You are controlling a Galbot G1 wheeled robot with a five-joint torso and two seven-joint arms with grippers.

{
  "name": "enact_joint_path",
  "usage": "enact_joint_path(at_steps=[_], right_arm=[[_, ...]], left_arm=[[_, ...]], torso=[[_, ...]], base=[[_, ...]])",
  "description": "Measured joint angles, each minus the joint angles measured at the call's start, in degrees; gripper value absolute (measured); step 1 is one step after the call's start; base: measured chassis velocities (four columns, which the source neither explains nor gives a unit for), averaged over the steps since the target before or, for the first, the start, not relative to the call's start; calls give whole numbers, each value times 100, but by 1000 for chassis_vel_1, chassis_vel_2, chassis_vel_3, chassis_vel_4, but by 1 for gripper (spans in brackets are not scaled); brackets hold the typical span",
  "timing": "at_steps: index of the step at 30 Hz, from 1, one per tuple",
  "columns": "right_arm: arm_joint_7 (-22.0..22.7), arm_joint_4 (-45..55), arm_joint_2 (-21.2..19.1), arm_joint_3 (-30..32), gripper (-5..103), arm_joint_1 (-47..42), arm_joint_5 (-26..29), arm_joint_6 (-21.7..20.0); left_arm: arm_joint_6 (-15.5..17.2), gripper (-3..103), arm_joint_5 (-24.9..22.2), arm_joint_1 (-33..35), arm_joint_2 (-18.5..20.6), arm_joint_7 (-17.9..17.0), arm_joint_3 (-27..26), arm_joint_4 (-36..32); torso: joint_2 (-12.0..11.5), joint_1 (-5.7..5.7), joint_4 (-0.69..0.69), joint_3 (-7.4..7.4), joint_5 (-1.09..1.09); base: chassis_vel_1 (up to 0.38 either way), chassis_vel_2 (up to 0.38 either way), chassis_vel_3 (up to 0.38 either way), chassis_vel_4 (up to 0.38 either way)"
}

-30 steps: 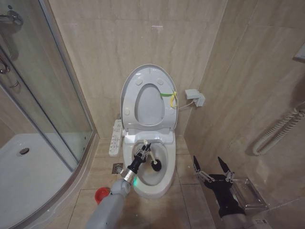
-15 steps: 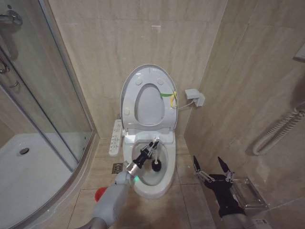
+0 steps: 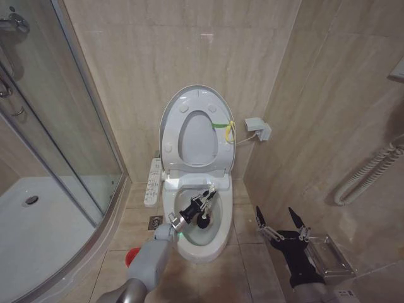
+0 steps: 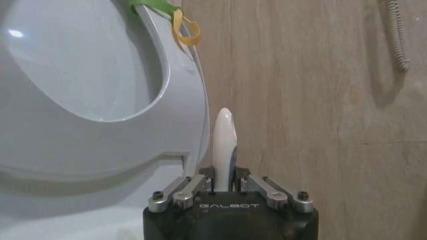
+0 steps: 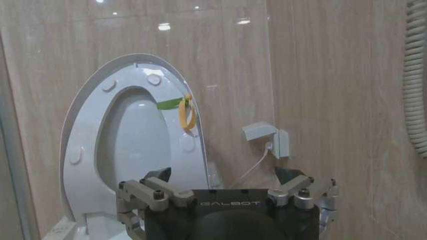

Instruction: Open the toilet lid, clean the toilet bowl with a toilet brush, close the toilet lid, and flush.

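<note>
Brush [image 3: 204, 218] down inside the bowl [image 3: 218, 243] at centre frame, dark head low in the basin, white handle [image 4: 223, 145] clamped between the narrowed fingers of the left end effector [image 3: 203, 201]. Reaching in from lower left, over the bowl's near rim. Lid [image 3: 172, 113] and seat upright against the tiled wall above, yellow-green strap [image 3: 222, 126] hanging at the lid's right edge. Button panel [image 3: 153, 182] just left of the bowl; red holder [image 3: 133, 257] on the floor at lower left, partly behind the arm. Right end effector [image 3: 282, 224] idle at lower right, well apart from the toilet, fingers spread wide and gripping nothing. Glass shower door along the left edge.
</note>
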Motion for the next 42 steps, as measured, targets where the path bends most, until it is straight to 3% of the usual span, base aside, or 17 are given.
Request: enact_joint_path(at_steps=[4, 5, 7, 13, 18, 19, 21, 26, 29, 32, 35, 37, 38, 42], right_arm=[[0, 0, 0, 0, 100, 0, 0, 0], [0, 0, 0, 0, 100, 0, 0, 0], [-1, 0, 0, 0, 100, 0, 0, 0], [0, 0, -1, 0, 100, 0, 0, 0], [-2, -1, -1, 0, 100, 0, 0, 0], [-1, 0, 0, 0, 100, 0, 0, 0], [-1, -1, 0, 0, 100, 0, 0, 0], [0, 0, 0, 0, 100, 0, 0, 0], [0, 0, 0, 0, 100, 0, 0, 0], [0, 0, 0, 0, 100, 0, 0, 0], [-2, 0, -1, 0, 100, 0, 0, 0], [1, 0, 0, 0, 100, 0, 0, 0], [0, 0, 0, 0, 100, 0, 0, 0], [0, 0, 0, 0, 100, 0, 0, 0]], left_arm=[[204, 19, -1038, -61, -93, -28, 198, -21], [204, 19, -1038, -61, -93, -28, 198, -21], [353, 19, -1529, -88, -211, -111, 236, -53], [231, 19, -1242, -176, -217, -52, 133, 316], [-102, 19, -374, -240, -88, 103, -67, 664], [-119, 19, -245, -227, -68, 104, -78, 635], [-122, 19, -236, -209, -62, 103, -79, 589], [-89, 19, -614, -163, -117, 93, 17, 432], [358, 19, -1532, -23, -141, -125, 282, 8], [535, 19, -1785, 17, -152, -243, 339, -96], [517, 19, -1623, 8, -152, -245, 316, -19], [369, 19, -1085, -27, -113, -195, 232, 147], [213, 19, -567, -66, -58, -113, 140, 289], [96, 19, -95, -117, 63, -14, 118, 291]], torso=[[0, 0, 0, 0, 0], [0, 0, 0, 0, 0], [0, 0, -3, -1, 0], [2, -2, 0, -3, 3], [4, -3, 6, -4, 6], [4, -3, 1, -3, -2], [2, -2, 1, -1, -1], [0, 0, -1, 0, -1], [-2, 1, -5, 2, -8], [-2, 1, -5, 1, -2], [-1, 1, -2, 0, 0], [2, -1, 0, -2, 4], [2, -2, 3, -2, 5], [-1, 0, -2, 0, -5]], base=[[0, 0, 0, 0], [0, 0, 0, 0], [0, 0, 0, 0], [0, 0, 0, 0], [0, 0, 0, 0], [0, 0, 0, 0], [0, 0, 0, 0], [0, 0, 0, 0], [0, 0, 0, 0], [0, 0, 0, 0], [0, 0, 0, 0], [0, 0, 0, 0], [0, 0, 0, 0], [0, 0, 0, 0]])
